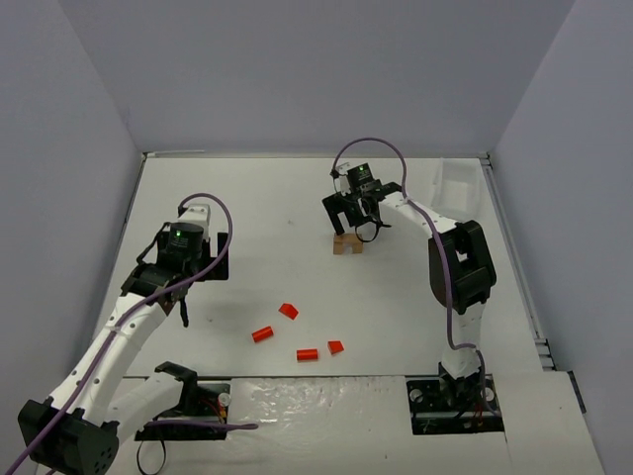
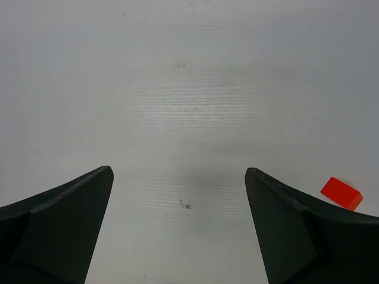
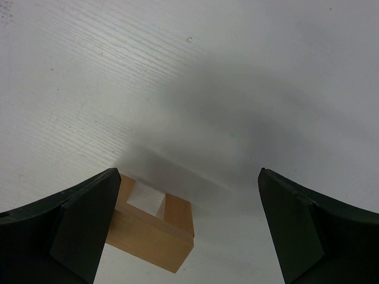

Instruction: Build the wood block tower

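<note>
A tan wood block (image 1: 347, 244) with a notch cut in it rests on the table right of centre. My right gripper (image 1: 353, 220) hovers just above and behind it, open. In the right wrist view the tan block (image 3: 155, 234) lies by the left finger, nothing between the jaws. Several red-orange pieces lie near the front: a wedge (image 1: 288, 311), a cylinder (image 1: 262, 334), another cylinder (image 1: 308, 354) and a small wedge (image 1: 335, 346). My left gripper (image 1: 178, 302) is open over bare table at the left. One red piece (image 2: 341, 193) shows past its right finger.
A white tray (image 1: 455, 186) stands at the back right corner. Grey walls close in the table on three sides. Both arm bases and their cables sit at the near edge.
</note>
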Robot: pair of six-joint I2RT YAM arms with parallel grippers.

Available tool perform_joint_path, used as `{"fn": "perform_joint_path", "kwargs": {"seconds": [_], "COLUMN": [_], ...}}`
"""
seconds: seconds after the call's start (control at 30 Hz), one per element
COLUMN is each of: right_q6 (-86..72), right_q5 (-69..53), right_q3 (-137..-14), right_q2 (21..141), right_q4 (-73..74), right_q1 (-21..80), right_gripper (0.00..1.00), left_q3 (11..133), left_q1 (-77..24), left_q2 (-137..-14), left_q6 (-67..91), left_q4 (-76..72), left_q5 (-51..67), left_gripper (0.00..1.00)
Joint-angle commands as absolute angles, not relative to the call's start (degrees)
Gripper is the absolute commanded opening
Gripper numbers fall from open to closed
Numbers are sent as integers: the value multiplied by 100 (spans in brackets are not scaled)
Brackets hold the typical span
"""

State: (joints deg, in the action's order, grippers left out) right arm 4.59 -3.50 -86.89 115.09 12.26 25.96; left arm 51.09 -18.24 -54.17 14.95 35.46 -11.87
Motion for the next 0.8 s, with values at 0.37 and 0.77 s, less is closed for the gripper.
{"fn": "perform_joint_path", "kwargs": {"seconds": [0.37, 0.77], "right_q6": [580, 554], "right_q5": [-492, -387], "right_q3": [-8657, -8736], "right_q2": [11368, 11320], "right_q4": [1151, 1160], "right_q1": [2654, 2654], "right_gripper": [100, 100], "left_q3": [5186, 5177], "left_q1": [-1775, -1775], "left_q2": [-5400, -5396], "left_q6": [1406, 1406], "left_q4": [3270, 3261], "left_q5": [-1195, -1195], "left_gripper": [92, 92]}}
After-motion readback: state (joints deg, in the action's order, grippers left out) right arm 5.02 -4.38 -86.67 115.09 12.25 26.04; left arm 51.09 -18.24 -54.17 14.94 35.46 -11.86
